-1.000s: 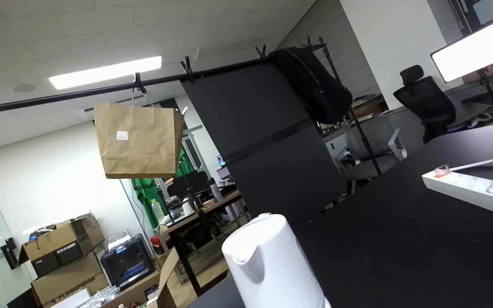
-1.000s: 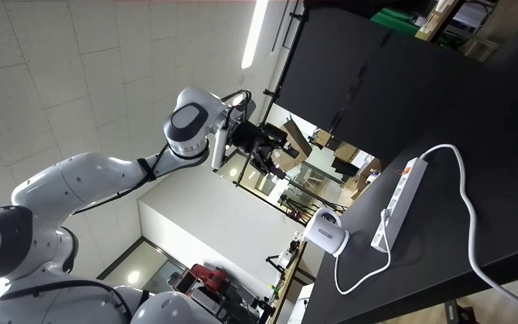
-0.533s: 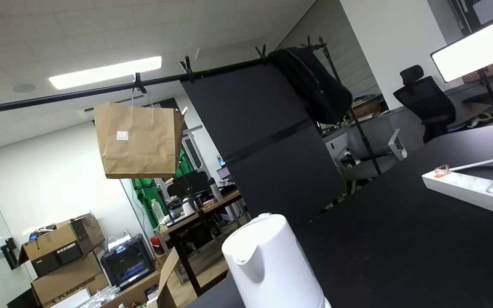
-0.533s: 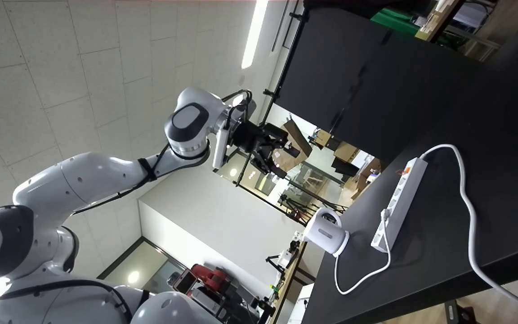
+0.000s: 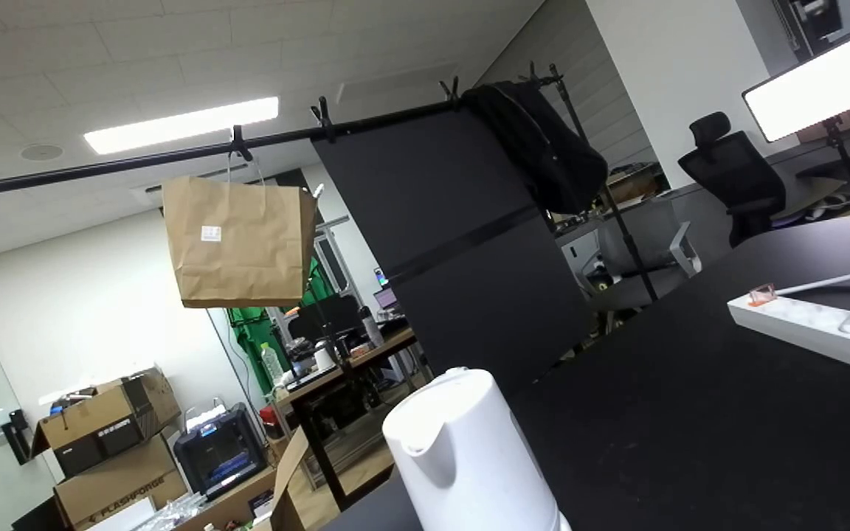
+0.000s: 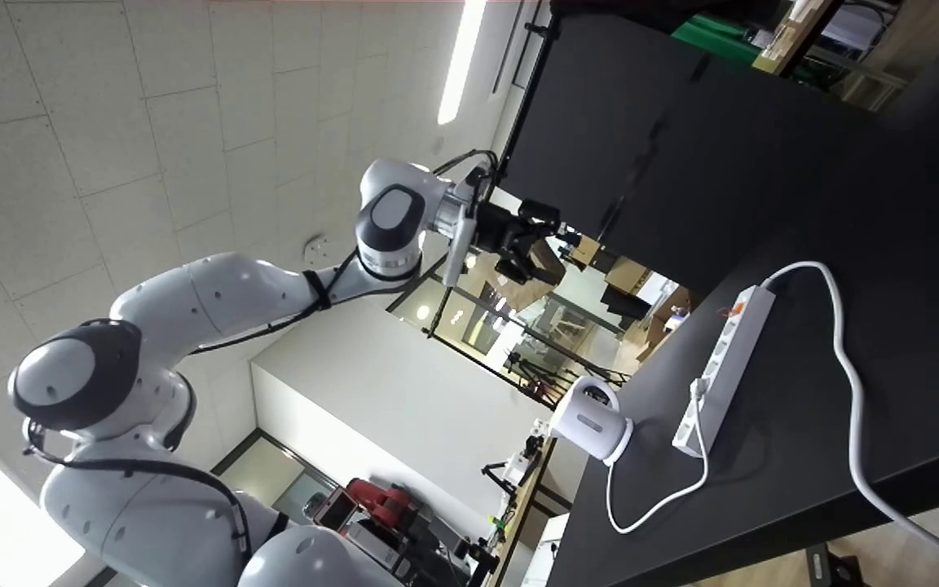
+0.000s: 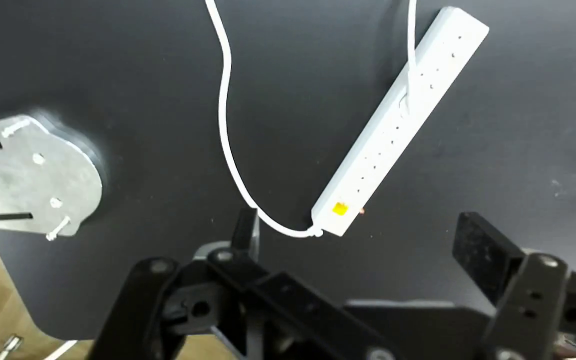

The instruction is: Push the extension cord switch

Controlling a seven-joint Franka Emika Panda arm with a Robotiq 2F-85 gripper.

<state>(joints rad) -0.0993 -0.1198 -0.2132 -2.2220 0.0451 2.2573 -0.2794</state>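
A long white extension cord strip [image 7: 393, 135] lies on the black table, aslant in the wrist view. It also shows in both exterior views [image 5: 801, 332] [image 6: 730, 367]. Its switch [image 7: 340, 208] is a small patch at the end where the cord leaves; it looks yellow in the wrist view and orange in both exterior views [image 5: 762, 295] [image 6: 736, 309]. My gripper [image 7: 363, 237] is open and empty, its fingers [image 7: 488, 257] wide apart with the switch end seen between and beyond them. In an exterior view the gripper [image 6: 561, 257] is high above the table, well clear of the strip.
A white kettle [image 6: 592, 422] stands on the table near the strip, also in an exterior view [image 5: 469, 457]. Its cable runs to a plug [image 6: 698, 388] in the strip. The strip's thick cord [image 6: 848, 375] curves across the table. A metal plate [image 7: 43, 175] lies at the wrist view's left.
The arm hardly moves at first. In the last half second the arm and gripper have moved right and slightly up in an exterior view. The strip and kettle have not moved.
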